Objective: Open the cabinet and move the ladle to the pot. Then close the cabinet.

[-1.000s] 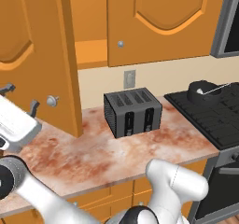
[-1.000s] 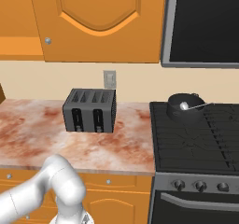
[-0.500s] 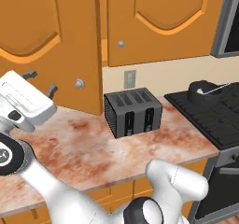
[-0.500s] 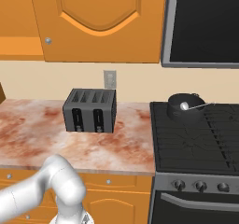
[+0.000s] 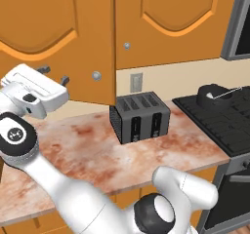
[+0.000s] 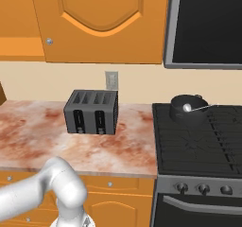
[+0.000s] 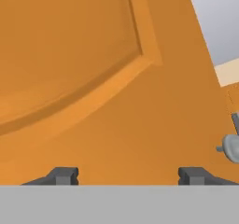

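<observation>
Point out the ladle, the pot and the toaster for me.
ladle (image 6: 187, 108), right base view, on its little round bowl inside the pot.
pot (image 6: 178, 112), right base view, on its dark front wall.
toaster (image 6: 90, 119), right base view, on its front face.

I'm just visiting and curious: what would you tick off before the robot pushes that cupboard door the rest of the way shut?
1. Ladle in the pot: ok, its bowl sits inside and its handle sticks out over the rim.
2. Pot on the stove: ok.
3. Fingers empty: ok, spread apart with nothing between them.
4. Fingers facing the left cabinet door: ok, the hand view looks straight at its panel.
5. Left door shut: not ok, it hangs out over the counter.
6. Right door shut: ok, it looks flush.
7. Toaster clear of the door's swing: cannot tell.
</observation>
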Controlling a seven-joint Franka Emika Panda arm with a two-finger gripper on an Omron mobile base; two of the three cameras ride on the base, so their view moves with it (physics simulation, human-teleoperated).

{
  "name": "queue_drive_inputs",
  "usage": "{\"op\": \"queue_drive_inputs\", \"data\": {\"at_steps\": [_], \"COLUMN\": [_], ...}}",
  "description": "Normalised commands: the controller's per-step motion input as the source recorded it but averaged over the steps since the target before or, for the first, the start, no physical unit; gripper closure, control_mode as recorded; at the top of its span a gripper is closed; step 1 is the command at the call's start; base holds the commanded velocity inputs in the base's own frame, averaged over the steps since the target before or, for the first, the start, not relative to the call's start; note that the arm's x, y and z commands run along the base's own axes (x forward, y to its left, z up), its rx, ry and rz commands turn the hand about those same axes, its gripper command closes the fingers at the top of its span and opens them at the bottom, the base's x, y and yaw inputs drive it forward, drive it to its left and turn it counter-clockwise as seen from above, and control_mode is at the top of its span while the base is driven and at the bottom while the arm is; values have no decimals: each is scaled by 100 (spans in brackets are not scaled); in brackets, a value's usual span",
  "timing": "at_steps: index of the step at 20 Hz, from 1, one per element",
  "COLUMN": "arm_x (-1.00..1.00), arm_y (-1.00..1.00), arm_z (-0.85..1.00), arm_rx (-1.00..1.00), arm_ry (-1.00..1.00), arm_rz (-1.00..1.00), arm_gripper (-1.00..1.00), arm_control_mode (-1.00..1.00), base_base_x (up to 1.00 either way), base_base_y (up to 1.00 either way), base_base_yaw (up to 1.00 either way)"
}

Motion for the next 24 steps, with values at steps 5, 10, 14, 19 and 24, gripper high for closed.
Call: {"op": "queue_drive_inputs", "data": {"at_steps": [5, 10, 14, 19, 24], "arm_x": [85, 97, 100, 100, 97], "arm_y": [-51, -56, -44, -38, -20], "arm_z": [0, 0, 0, 0, 0], "arm_rx": [10, 14, 10, 6, 4], "arm_ry": [5, 6, 5, 4, 7], "arm_rz": [32, 43, 41, 39, 32], "arm_gripper": [-100, -100, -100, -100, -100], "arm_control_mode": [-100, -100, -100, -100, -100], "base_base_x": [0, 0, 0, 0, 0], "base_base_y": [0, 0, 0, 0, 0], "base_base_yaw": [0, 0, 0, 0, 0]}}
